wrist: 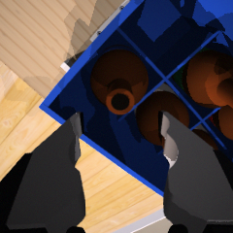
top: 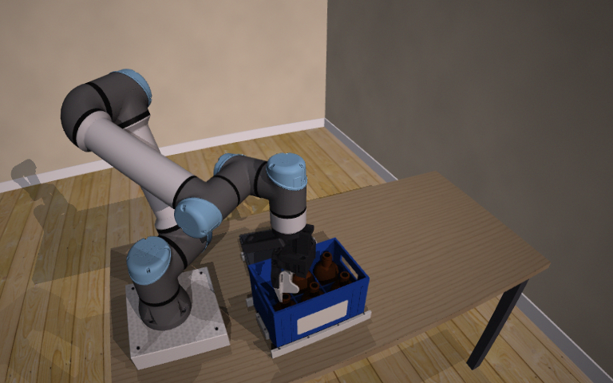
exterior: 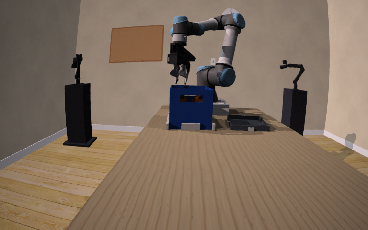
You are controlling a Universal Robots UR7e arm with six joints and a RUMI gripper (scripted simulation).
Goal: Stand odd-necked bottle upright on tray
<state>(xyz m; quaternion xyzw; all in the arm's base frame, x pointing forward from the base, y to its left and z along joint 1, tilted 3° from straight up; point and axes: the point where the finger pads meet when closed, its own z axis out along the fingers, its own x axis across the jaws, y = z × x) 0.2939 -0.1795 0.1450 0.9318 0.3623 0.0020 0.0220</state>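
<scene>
The blue crate holds five brown bottles. The front-left bottle has its mouth ahead of the fingers in the wrist view. Beside it stands the front-middle bottle, partly behind the right finger in that view. The other bottles stand farther along the crate. I cannot tell which neck differs. My gripper is partly open and empty, its tips just above the crate's rim. The dark tray lies beside the crate with nothing standing on it; the arm mostly hides it in the top view.
White strips lie along the crate's foot. The robot's base plate is left of the crate in the top view. Crate dividers separate the bottles. Two black stands are beyond the table's sides.
</scene>
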